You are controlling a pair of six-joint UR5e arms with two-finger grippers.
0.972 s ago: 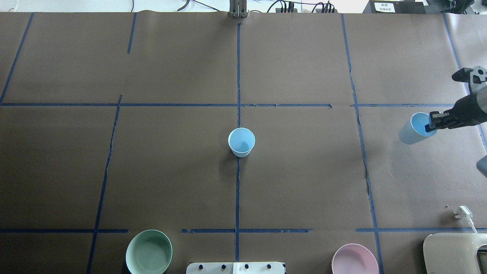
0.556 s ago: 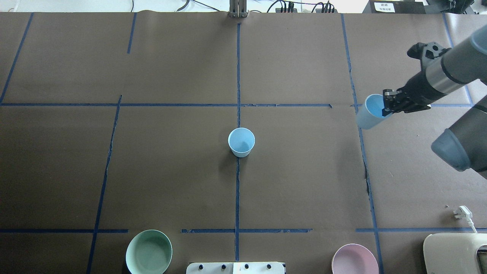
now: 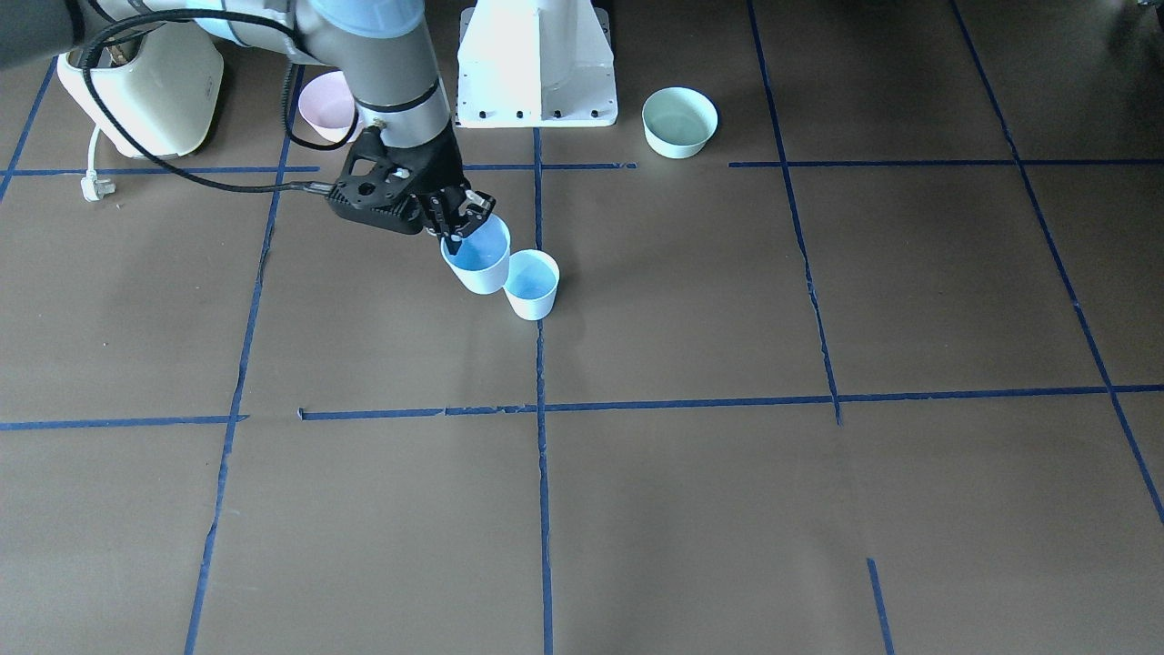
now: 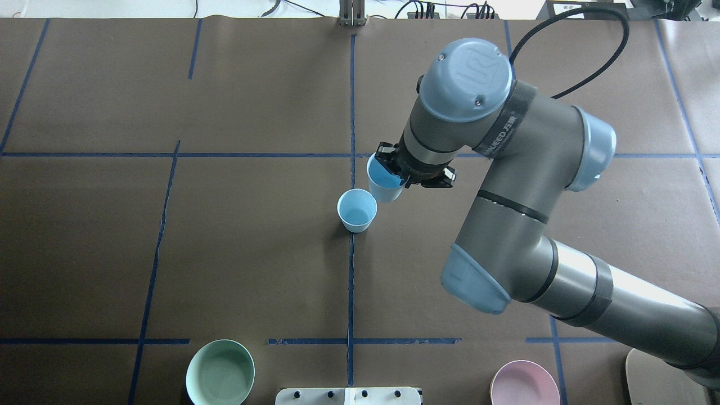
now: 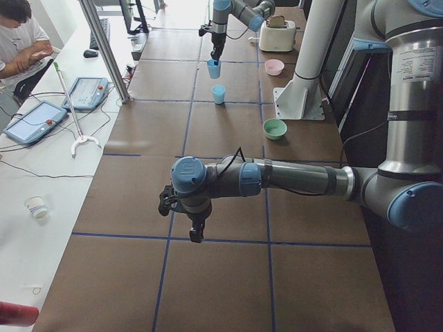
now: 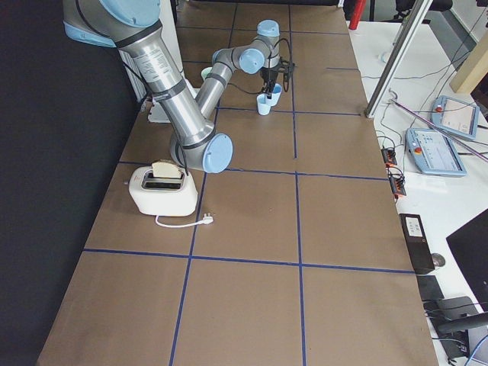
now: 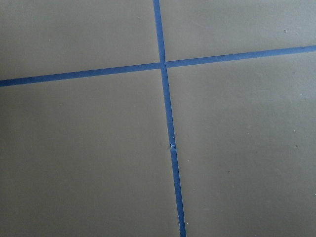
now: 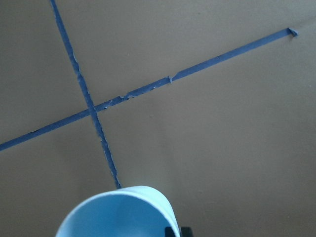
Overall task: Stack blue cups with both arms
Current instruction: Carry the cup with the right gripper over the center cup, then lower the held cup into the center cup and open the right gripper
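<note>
One blue cup [image 4: 356, 210] stands upright on the centre tape line; it also shows in the front-facing view [image 3: 531, 285]. My right gripper [image 4: 403, 178] is shut on the rim of the second blue cup [image 4: 381, 183], one finger inside it. It holds that cup tilted, well above the table and close beside the standing cup, on its far right side [image 3: 476, 256]. The right wrist view shows the held cup's rim [image 8: 118, 211] at the bottom. My left gripper [image 5: 196, 234] shows only in the exterior left view, over bare table; I cannot tell if it is open or shut.
A mint-green bowl [image 4: 220, 372] and a pink bowl [image 4: 524, 385] sit near the robot's white pedestal [image 3: 536, 64]. A cream toaster [image 3: 136, 82] with a loose plug [image 3: 94, 186] stands at the robot's right. Blue tape lines cross the brown table.
My right arm has swung from the table's right edge to the centre, carrying its blue cup to beside the standing cup. The standing cup has not moved.
</note>
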